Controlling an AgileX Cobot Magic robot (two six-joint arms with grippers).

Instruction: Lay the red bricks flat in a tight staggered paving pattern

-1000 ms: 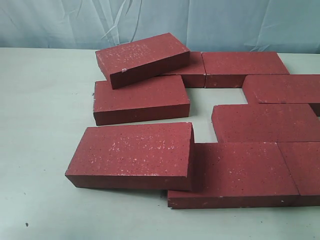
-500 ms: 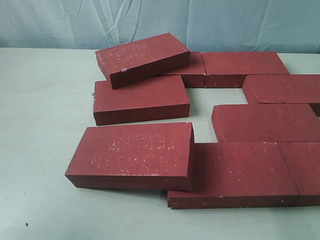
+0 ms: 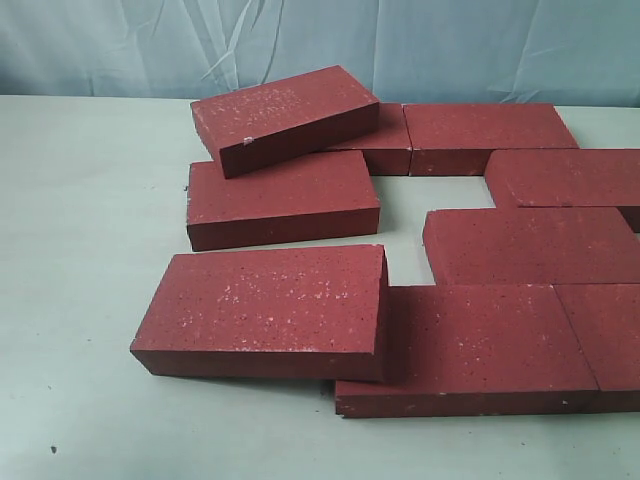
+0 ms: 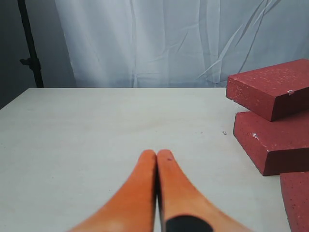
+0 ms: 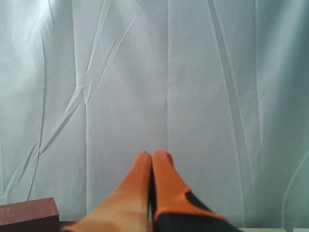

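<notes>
Closest to the near edge of the counter (image 3: 80, 420), toward its left side, the nearest brick (image 3: 262, 308) isn't flat. Its right end is propped on the front-row brick (image 3: 480, 345), so it sits tilted and overlapping. That front-row brick lies flat, and a second front brick (image 3: 612, 335) butts right up against it and runs out of view on the right.

One row back, the middle-right brick (image 3: 530, 243) lies flat against the front row, with a patch of bare counter at its left end. Across that gap the middle-left brick (image 3: 280, 195) is flat too, just turned a bit askew. Behind the middle-right one, another brick (image 3: 570, 177) sits tight against it, partly out of view.

Along the far edge, the far-right brick (image 3: 490, 128) sits next to a half-hidden brick (image 3: 388, 142). The top brick (image 3: 283, 113) lies crooked over that one and the middle-left brick. That's nine red bricks (image 3: 450, 330) by my count, bunched from the middle to the right edge, with a pale curtain (image 3: 470, 50) behind.

The left gripper (image 4: 157, 153) has its orange fingers (image 4: 140, 183) pressed together with nothing between them, over bare counter beside the bricks' left ends. The right gripper (image 5: 153, 154) is pinched closed and empty too, pointing at the curtain. One brick corner (image 5: 29, 212) peeks in there, but I can't really tell which brick it is.
</notes>
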